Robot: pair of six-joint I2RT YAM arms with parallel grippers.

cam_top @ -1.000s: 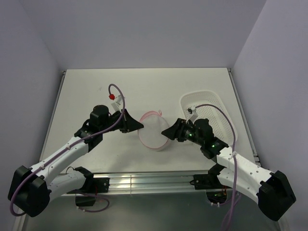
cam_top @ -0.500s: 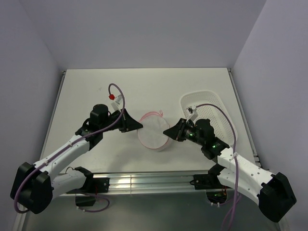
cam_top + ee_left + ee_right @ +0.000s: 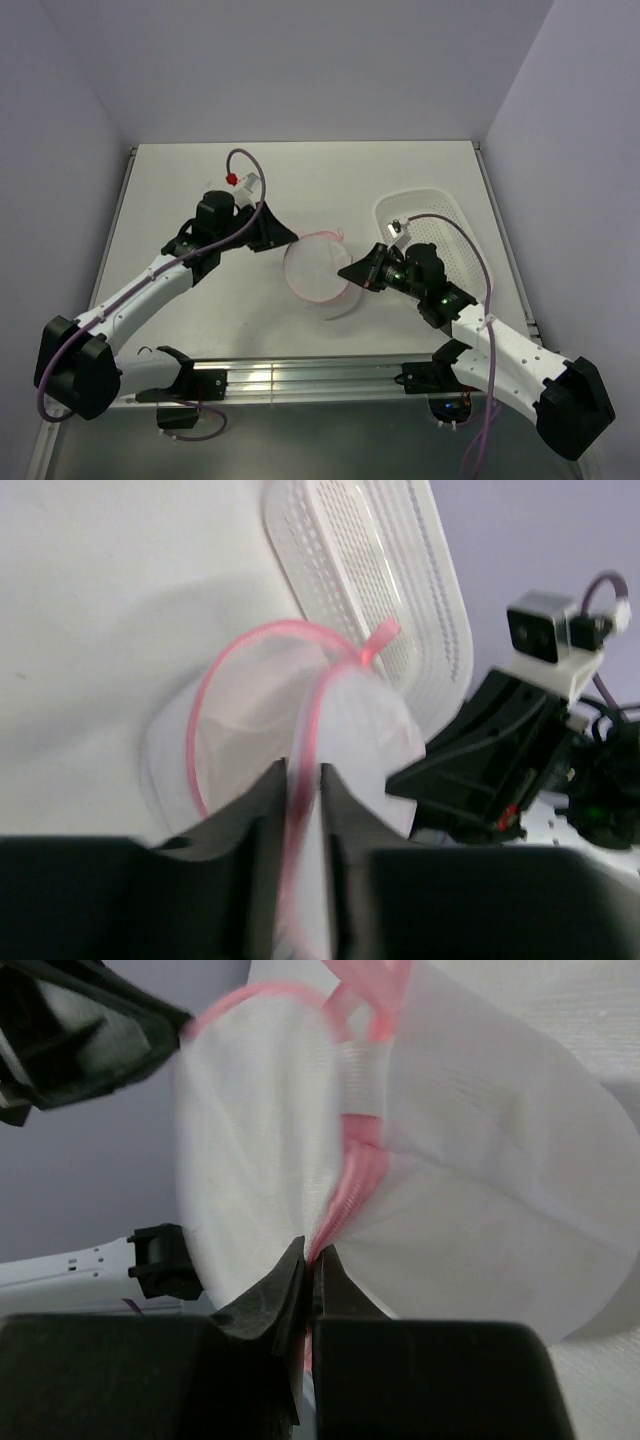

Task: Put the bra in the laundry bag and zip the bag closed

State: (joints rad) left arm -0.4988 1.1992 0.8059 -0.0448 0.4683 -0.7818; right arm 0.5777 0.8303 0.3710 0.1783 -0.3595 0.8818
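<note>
Right gripper (image 3: 310, 1253) just clamped laundry bag (image 3: 315, 272) seam; left gripper (image 3: 303, 776) easing open, rim loose between. Regrip for zipping.

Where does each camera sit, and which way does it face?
Top external: above, behind the arms, looking down on the table; both arms show.
Left wrist: on the left arm, looking past its own fingers at the laundry bag.
Right wrist: on the right arm, facing the bag from opposite, past its fingers.
Shared: bag; left wrist sees right hand, right wrist left hand.
</note>
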